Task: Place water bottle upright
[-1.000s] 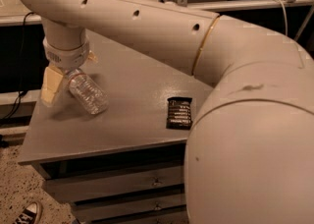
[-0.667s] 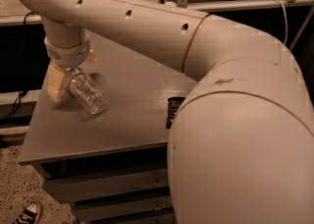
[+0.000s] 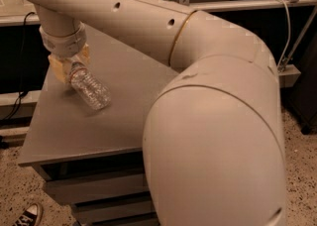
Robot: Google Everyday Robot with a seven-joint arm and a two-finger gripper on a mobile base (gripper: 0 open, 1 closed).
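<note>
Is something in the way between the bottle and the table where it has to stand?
Nothing visible is. The gripper is closing on the neck end of the water bottle, which lies on the grey table, with nothing between them.

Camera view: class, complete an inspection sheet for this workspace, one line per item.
Surface: grey table over drawers.
Job's things: water bottle lying on the table, neck end between the gripper's fingers, not upright.
Clutter: nothing seen.
Grippers: gripper above the table's far corner at picture left, closing on the bottle's neck.
Cables: black cable beside the table; pale cable at picture right.
Surroundings: speckled floor; shoe at the bottom corner.
</note>
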